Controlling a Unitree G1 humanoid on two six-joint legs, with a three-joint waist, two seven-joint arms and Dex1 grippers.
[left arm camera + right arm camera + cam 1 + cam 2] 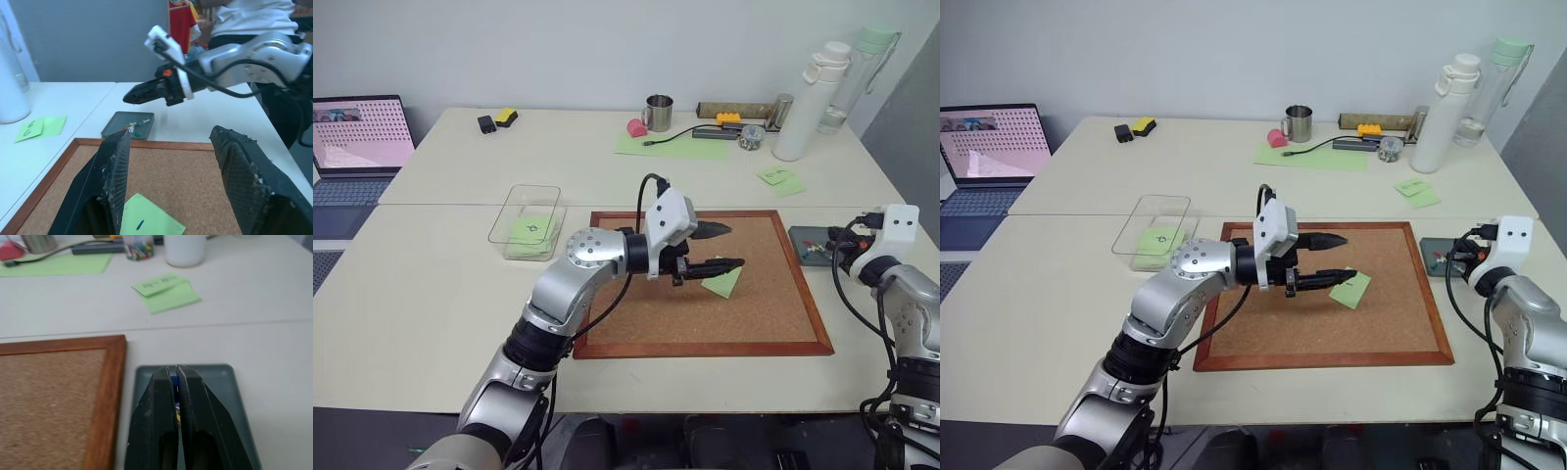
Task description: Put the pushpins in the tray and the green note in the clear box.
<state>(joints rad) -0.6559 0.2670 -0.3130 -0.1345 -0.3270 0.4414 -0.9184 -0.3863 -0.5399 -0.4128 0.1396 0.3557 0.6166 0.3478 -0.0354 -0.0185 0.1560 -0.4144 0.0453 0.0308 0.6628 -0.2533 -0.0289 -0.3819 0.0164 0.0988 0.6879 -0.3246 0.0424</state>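
A light-green note (722,283) with a short dark mark lies on the corkboard (636,323). My left gripper (736,246) hovers well above it, pointing right, open, nothing between its fingers (115,166). The clear box (523,191) stands left of the board with another green note (533,232) inside. At the board's right edge sits the grey tray (117,120), holding a few pushpins (133,129). My right gripper (176,368) hangs shut over the tray (227,382). A blue speck shows in the slit between its fingers; I cannot tell if it is held.
A pair of green notes (780,179) lies behind the tray. Along the far edge stand a white bottle (808,103), a jar of pins (751,137), a mug (658,113) and a pale-green sheet (680,147). A laptop (357,137) sits far left.
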